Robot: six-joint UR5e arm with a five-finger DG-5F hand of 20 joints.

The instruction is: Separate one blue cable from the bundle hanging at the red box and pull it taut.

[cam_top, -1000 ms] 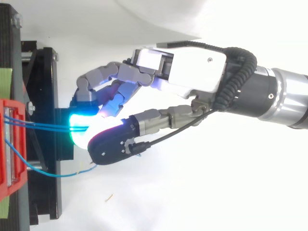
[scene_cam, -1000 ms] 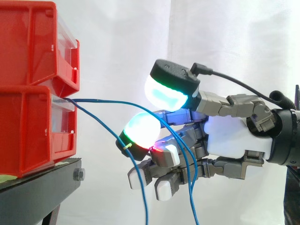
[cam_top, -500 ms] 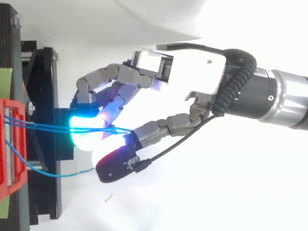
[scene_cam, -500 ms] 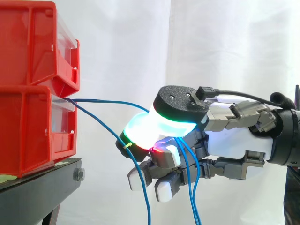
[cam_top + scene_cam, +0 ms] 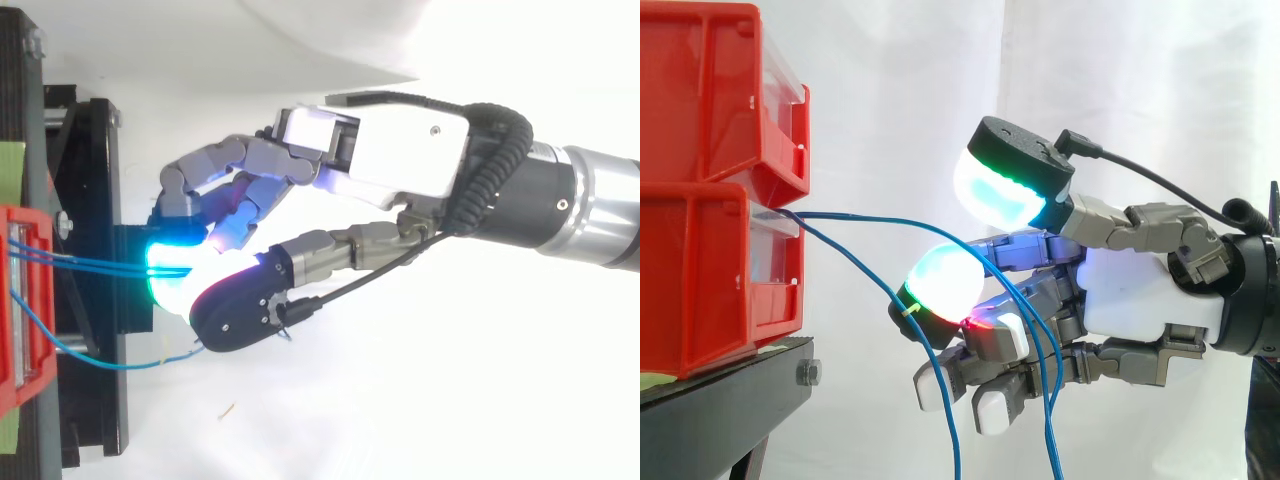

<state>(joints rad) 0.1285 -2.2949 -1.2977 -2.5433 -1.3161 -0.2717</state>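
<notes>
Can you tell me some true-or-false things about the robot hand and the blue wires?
1. The blue cables come out of the lower red bin. True.
2. The hand squeezes the cables with its thumb pad. False: the thumb pad is up above them, with a gap.
3. The cables are straight and tight. False: they sag and hang down in curves.
4. The top red bin sits on the lower one. True.
5. The stand is white. False: it is black.

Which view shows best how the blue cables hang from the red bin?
The side view: the blue cables leave the lower red bin and droop past the hand. From above, they appear as short stretches.
</notes>
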